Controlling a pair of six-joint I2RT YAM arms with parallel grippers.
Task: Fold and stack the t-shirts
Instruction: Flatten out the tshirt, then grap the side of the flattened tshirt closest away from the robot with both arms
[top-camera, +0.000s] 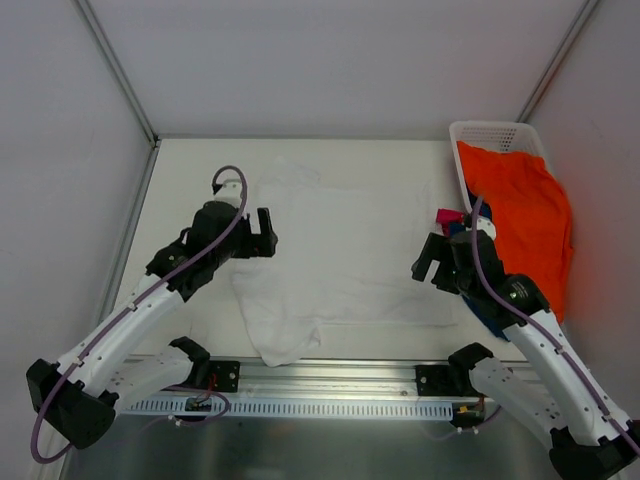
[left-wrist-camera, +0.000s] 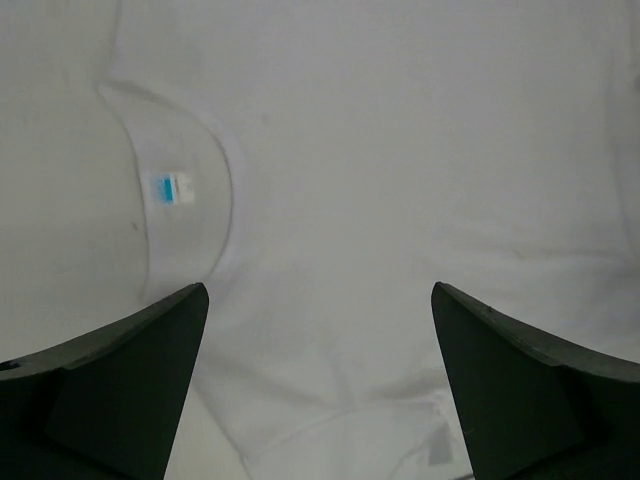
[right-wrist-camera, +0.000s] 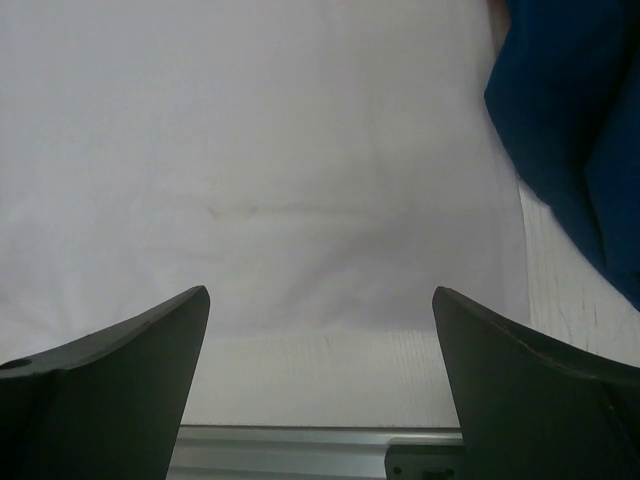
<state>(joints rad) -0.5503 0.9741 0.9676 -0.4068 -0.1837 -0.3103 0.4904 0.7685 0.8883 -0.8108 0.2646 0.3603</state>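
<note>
Where the white t-shirt (top-camera: 340, 250) lies: spread flat across the middle of the table (top-camera: 190, 170), its collar with a blue tag (left-wrist-camera: 171, 188) toward the left and one sleeve bunched at the near edge.
Left gripper (top-camera: 258, 235): above the collar end, fingers wide apart, holding nothing.
Left arm: stretched forward from its base, elbow bent, wrist turned inward.
Right gripper (top-camera: 430, 262): over the shirt's right edge, fingers spread, empty.
Right arm: angled forward and inward, forearm crossing the navy t-shirt (right-wrist-camera: 580, 130), which lies just beside the white one.
Orange t-shirt (top-camera: 525, 220): draped out of the basket (top-camera: 495, 135) at far right.
Magenta t-shirt (top-camera: 448, 216): small, beside the orange one, just beyond the right gripper.
</note>
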